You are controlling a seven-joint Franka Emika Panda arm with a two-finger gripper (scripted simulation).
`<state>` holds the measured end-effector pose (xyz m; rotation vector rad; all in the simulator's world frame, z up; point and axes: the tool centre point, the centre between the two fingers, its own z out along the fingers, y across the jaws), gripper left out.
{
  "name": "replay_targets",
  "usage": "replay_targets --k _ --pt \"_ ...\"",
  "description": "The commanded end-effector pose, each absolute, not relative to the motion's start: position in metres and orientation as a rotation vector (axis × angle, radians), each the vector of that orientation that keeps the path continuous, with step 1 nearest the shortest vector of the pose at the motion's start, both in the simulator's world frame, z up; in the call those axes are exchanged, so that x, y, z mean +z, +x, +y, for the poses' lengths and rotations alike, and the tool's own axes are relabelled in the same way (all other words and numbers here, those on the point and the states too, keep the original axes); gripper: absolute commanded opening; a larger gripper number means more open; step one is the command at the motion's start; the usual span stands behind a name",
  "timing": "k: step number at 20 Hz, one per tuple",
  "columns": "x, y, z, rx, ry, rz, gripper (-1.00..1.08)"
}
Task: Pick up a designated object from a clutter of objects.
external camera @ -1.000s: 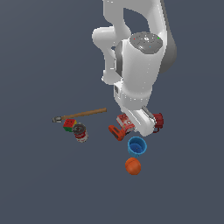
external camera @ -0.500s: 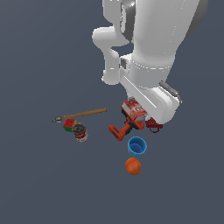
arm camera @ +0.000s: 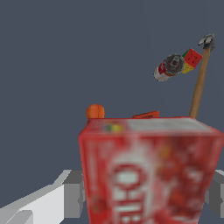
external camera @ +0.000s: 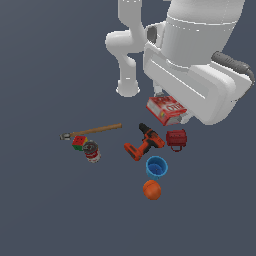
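Exterior view: the big white robot arm [external camera: 195,55] is seen at the top, and it fills much of the picture. The red box [external camera: 166,110] with white letters is held up in the air under the arm, above the floor [external camera: 50,210] and tilted a little. The gripper itself is plainly seen at the lower end of the arm's big white body in this view.

In the wrist view, the red box [arm camera: 151,168] is seen very close and blurry, and it fills the lower part of the picture. The gripper [arm camera: 146,192] is closed on the red box, with one grey finger [arm camera: 72,194] pressed on one side and the other finger just seen at the far edge on the other side.

The other things are left lying on the dark floor. The wooden-handled hammer [external camera: 92,131] is laid flat toward the exterior view's left. The orange drill [external camera: 144,142] is seen below the box, lying on its side. The dark red container [external camera: 176,139] is placed just beside the drill, on the exterior view's right. The blue cup [external camera: 156,167] is set near the drill, and the orange ball [external camera: 152,190] is found just beside the cup. The red-white can [external camera: 91,150] and the multicoloured cube [external camera: 79,142] are seen touching each other, right by the hammer's head.
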<state>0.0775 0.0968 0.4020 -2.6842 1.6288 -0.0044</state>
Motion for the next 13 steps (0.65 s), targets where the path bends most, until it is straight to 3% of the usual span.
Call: replay_targets --k 1,13 --pt "0.414 0.080 0.099 -0.002 -2.685 1.630 -1.00" --pt "0.434 0.087 0.102 0.000 -2.686 1.630 -1.00"
